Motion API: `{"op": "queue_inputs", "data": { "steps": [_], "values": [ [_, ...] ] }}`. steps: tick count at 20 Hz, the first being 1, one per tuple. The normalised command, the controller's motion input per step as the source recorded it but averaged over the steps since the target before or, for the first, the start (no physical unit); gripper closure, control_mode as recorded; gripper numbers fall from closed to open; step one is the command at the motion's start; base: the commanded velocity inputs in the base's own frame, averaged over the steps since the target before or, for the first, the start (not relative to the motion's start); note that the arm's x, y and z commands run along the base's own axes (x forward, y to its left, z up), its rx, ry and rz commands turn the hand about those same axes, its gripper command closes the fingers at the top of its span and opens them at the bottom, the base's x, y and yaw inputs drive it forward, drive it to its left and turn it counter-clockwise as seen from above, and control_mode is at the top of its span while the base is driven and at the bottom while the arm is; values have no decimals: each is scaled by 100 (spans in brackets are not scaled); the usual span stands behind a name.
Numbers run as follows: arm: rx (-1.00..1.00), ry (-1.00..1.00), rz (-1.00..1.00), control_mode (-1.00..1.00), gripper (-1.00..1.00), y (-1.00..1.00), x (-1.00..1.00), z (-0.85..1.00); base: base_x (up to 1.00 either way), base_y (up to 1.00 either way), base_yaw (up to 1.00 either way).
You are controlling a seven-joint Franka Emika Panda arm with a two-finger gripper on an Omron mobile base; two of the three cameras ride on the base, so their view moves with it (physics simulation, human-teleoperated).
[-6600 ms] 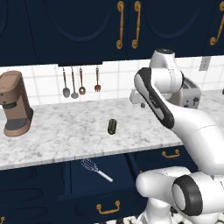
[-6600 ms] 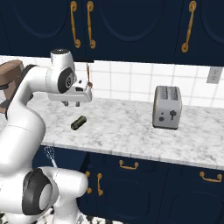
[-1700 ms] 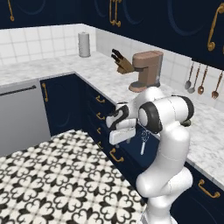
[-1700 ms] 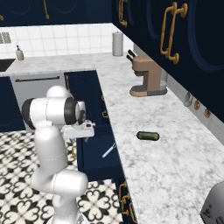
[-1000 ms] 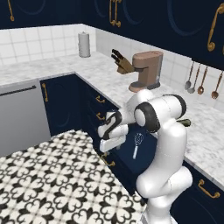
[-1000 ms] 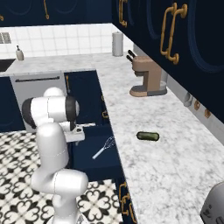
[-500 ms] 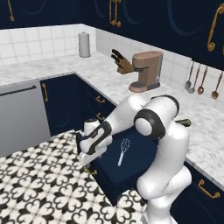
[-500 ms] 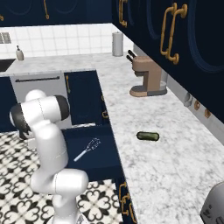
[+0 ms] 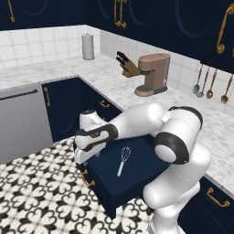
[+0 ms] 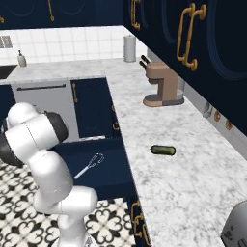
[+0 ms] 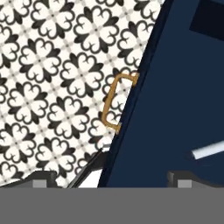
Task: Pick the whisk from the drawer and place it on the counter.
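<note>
One whisk in the pulled-out drawer, tool over its front edge

Whisk (image 9: 122, 159) lies flat on the dark floor of the drawer (image 9: 137, 178), about mid-drawer, wire loops toward the cabinet side and white handle toward the drawer front, set at a slant. In the right base view the whisk (image 10: 89, 165) lies the same way in the drawer (image 10: 108, 178), just beside the robot's white body. In the hand view a white handle end (image 11: 208, 150) shows at the right edge against the navy drawer (image 11: 170, 109); the loops are out of frame.

Drawer stands well out from the navy cabinets, over the patterned tile floor (image 9: 41, 196). Gold handle (image 11: 114, 103) on the drawer front faces the floor.

Tool (image 9: 90, 153) hangs at the drawer's front left corner, apart from the whisk. In the hand view the tool (image 11: 111, 178) has its two tips set wide apart at the bottom, nothing between them.

Desk (image 10: 183, 159), marble-patterned, carries a short dark green cylinder (image 10: 163, 150) near its middle and a brown coffee machine (image 10: 161, 84) farther back.
</note>
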Motion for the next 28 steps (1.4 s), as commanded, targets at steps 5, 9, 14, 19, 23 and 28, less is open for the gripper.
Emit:
{"op": "queue_inputs", "data": {
  "steps": [5,9,14,19,23,28],
  "values": [
    [1,10,-9,-100,-100,-68,13,69,0,0,0],
    [0,12,-24,-100,-100,-100,35,6,0,0,0],
    [-3,13,-26,-100,-100,-67,5,-13,0,0,0],
    [-7,0,-10,-100,-100,-6,38,-57,0,0,0],
    [0,-3,-15,-100,-100,-33,11,-59,0,0,0],
    [0,-12,-21,-100,-100,-17,27,-62,0,0,0]
  ]
}}
